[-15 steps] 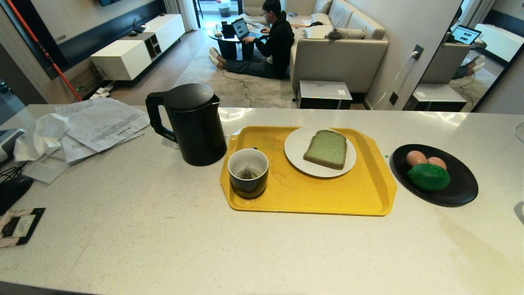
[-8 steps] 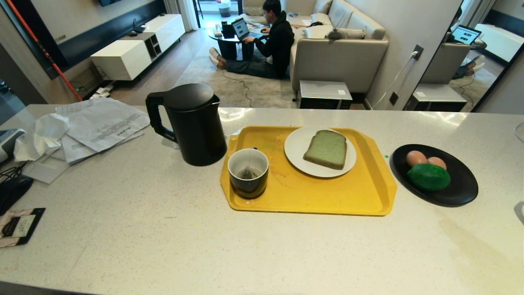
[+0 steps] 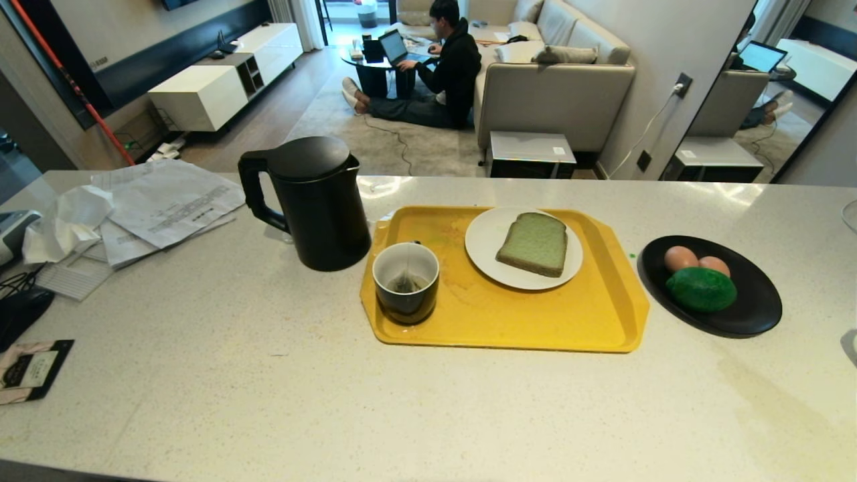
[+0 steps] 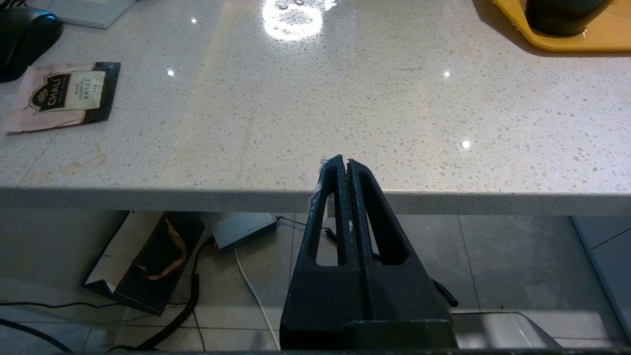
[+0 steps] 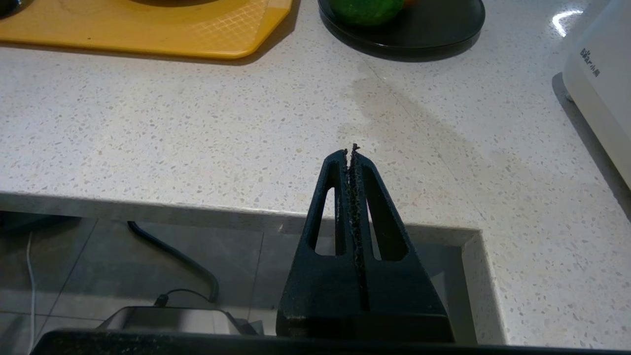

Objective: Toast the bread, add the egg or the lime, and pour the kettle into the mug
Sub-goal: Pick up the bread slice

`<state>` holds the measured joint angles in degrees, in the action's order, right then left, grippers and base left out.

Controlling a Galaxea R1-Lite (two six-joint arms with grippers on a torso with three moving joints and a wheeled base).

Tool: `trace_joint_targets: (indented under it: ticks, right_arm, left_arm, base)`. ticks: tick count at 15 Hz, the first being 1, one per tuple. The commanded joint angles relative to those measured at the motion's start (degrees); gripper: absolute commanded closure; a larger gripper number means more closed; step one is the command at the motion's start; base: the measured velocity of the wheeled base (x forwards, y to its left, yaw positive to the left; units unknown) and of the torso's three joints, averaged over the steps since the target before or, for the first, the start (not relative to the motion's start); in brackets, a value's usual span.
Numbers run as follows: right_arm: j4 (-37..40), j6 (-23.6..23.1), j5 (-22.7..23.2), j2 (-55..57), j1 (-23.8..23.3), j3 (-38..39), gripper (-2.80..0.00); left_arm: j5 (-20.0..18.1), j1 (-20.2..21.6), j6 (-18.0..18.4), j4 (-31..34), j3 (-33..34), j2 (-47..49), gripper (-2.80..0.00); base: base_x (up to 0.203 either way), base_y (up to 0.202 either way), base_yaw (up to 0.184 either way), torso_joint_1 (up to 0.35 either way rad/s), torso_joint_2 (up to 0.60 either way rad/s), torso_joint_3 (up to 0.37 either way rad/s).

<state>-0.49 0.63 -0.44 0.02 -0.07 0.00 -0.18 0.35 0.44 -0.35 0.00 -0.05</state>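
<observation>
Cropping hides most of the lime [image 5: 367,7] in the right wrist view; bread [image 3: 533,244] is seen plated on the tray [image 3: 602,314]. Both grippers, left [image 4: 343,162] and right [image 5: 351,150], are held at the counter [image 3: 268,375] edge, jaws closed, empty.

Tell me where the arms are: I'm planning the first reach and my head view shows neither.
Observer: The left pincer is shut and empty, at the counter's near edge.
Operator: And the right one?
Observer: The right pincer is shut and empty as well, also at the near edge, in line with the black plate.
Operator: Does anything stand near that plate?
Observer: A white appliance stands on the counter, apart from the plate. I cannot tell what it is.
</observation>
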Motion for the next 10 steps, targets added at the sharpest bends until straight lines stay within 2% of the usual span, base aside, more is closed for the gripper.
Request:
trace_joint_targets:
  ticks: [1, 10]
  right_arm:
    - [-0.04, -0.02, 0.0, -0.02, -0.01, 0.09, 0.0]
    - [-0.04, -0.02, 0.0, -0.02, -0.01, 0.09, 0.0]
  left_arm:
    - [0.0, 0.04, 0.0, 0.0, 0.0, -0.04, 0.0]
    - [0.0, 0.0, 0.0, -0.08, 0.0, -0.04, 0.0]
  base:
    - [0.0, 0.0, 0.0, 0.0, 0.0, 0.0]
    - [0.0, 0.0, 0.0, 0.0, 0.0, 0.0]
